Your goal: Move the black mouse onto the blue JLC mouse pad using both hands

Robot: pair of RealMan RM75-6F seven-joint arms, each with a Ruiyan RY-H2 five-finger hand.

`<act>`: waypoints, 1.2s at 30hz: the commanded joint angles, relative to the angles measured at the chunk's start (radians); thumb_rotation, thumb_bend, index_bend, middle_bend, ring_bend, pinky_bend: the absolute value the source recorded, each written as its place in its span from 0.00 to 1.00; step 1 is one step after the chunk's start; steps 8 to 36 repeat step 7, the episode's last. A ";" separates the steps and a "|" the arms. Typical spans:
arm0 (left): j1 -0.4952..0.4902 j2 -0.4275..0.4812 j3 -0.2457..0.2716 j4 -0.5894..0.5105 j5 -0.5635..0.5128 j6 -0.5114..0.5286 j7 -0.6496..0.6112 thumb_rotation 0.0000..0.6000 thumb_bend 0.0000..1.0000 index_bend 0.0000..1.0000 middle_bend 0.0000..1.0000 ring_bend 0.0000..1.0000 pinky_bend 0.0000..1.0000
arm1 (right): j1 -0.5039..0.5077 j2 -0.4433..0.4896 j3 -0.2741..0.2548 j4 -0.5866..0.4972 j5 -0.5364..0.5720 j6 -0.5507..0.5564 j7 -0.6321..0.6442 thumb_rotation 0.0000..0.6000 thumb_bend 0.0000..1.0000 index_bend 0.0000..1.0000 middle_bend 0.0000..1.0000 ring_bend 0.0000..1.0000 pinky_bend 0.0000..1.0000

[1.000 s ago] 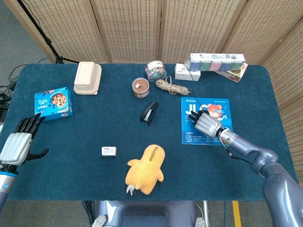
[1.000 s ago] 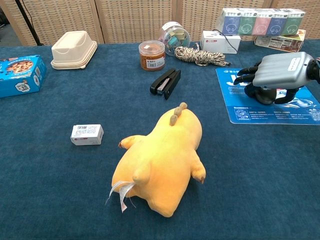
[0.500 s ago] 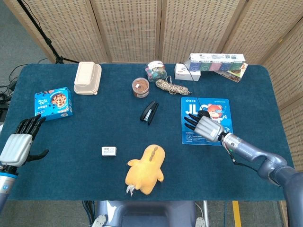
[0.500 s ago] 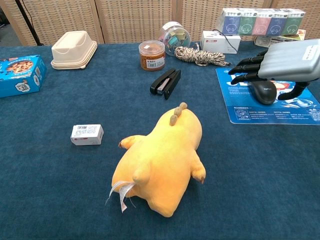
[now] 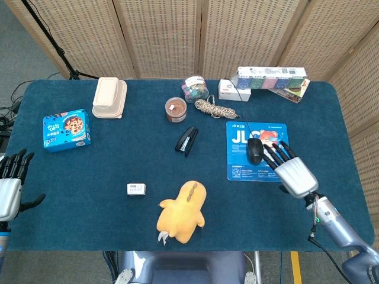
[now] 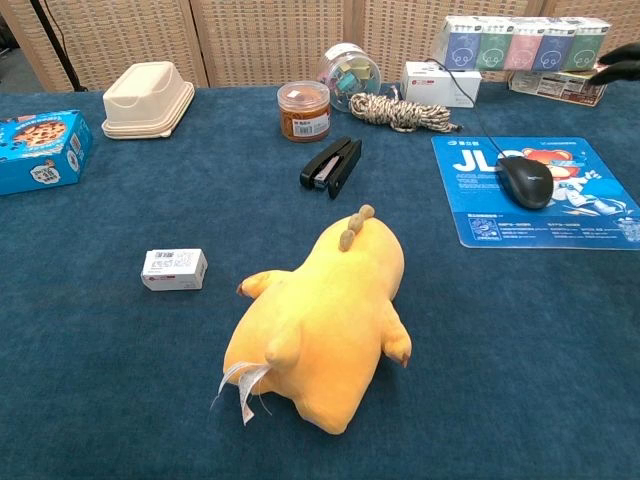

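The black mouse (image 5: 255, 150) (image 6: 525, 180) lies on the blue JLC mouse pad (image 5: 241, 166) (image 6: 480, 219), its cable running back toward the boxes. My right hand (image 5: 292, 171) is open, fingers spread, raised just right of the mouse and holding nothing; in the chest view only its dark fingertips (image 6: 620, 66) show at the right edge. At the left edge of the head view my left hand (image 5: 10, 190) is open above the table's left part with nothing in it.
A yellow plush toy (image 5: 182, 212) lies near the front. A black stapler (image 5: 187, 140), small white box (image 5: 137, 189), blue cookie box (image 5: 66, 129), beige lunch box (image 5: 109, 97), jars (image 5: 176, 109), rope coil (image 5: 215, 107) and cartons (image 5: 272, 77) stand around.
My right hand let go of the mouse, lifted and drew back to the right and toward me. The mouse stays on the pad. My left hand slid further left, still over the table's left part.
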 commanded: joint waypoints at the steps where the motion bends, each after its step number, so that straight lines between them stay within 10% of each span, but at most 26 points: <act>1: 0.029 -0.014 0.011 0.034 -0.008 0.011 -0.045 1.00 0.14 0.00 0.00 0.00 0.00 | -0.157 -0.013 0.025 -0.005 0.031 0.173 0.041 1.00 0.00 0.00 0.00 0.00 0.00; 36: 0.047 -0.028 0.010 0.063 -0.001 0.028 -0.047 1.00 0.14 0.00 0.00 0.00 0.00 | -0.262 -0.075 0.036 0.083 0.027 0.272 0.128 1.00 0.00 0.00 0.00 0.00 0.00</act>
